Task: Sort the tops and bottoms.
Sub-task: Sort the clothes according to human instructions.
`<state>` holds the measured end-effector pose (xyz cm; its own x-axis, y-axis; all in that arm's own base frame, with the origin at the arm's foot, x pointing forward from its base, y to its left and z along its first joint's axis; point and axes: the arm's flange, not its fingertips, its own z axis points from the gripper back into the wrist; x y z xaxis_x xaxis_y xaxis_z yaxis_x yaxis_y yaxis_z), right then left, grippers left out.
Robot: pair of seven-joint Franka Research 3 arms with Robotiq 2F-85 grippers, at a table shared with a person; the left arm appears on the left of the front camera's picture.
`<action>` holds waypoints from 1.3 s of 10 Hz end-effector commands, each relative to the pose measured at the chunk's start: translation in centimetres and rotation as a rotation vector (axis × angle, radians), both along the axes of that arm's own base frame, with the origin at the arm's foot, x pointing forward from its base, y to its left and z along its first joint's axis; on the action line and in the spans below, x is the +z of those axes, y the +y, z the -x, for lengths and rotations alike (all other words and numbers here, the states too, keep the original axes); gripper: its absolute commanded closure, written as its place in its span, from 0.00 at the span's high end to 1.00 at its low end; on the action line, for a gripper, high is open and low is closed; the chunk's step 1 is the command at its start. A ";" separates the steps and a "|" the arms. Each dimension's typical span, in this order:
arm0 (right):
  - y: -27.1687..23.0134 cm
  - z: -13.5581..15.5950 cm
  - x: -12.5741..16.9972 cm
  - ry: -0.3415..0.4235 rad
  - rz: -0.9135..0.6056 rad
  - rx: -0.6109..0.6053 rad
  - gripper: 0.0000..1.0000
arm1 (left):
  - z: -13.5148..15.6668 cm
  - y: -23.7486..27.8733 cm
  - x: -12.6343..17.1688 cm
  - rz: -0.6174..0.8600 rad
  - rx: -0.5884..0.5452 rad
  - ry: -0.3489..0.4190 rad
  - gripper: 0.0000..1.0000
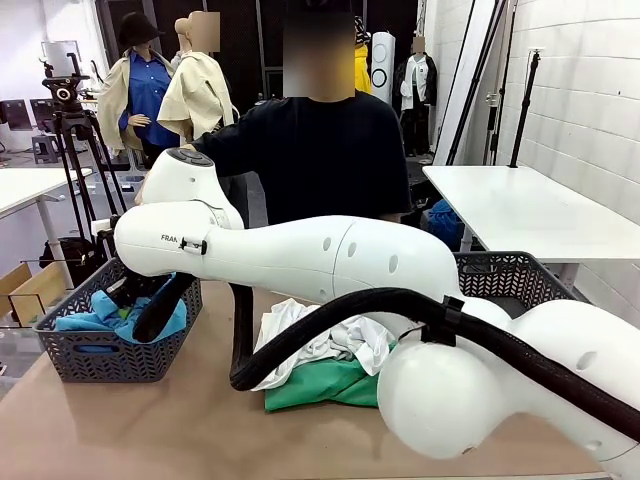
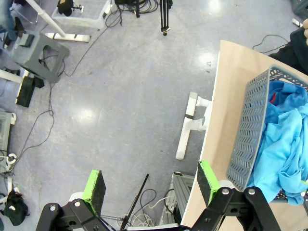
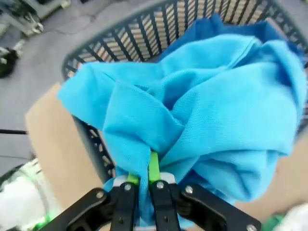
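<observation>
Right wrist view — pincer clamps crumpled blue shirt (soft).

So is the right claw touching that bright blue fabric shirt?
Touching. The right wrist view shows the right gripper clamped shut on a fold of the bright blue shirt.

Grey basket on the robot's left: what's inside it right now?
Crumpled bright blue shirt fabric fills the grey basket; the right pincer is shut on a fold of it. Anything beneath the fabric is covered.
</observation>
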<state>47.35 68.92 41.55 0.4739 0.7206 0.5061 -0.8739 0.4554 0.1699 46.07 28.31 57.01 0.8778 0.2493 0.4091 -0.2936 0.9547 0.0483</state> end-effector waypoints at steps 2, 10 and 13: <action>14.2 -10.6 5.5 -0.110 0.029 0.001 0.13 | 0.2 0.2 0.1 -0.006 -0.009 0.000 1.00; 13.1 -8.8 11.5 -0.128 0.036 0.087 1.00 | 0.2 0.2 0.1 -0.006 -0.009 0.000 1.00; 9.9 -7.7 16.0 -0.188 0.011 0.076 1.00 | 0.2 0.2 0.1 -0.006 -0.009 0.000 1.00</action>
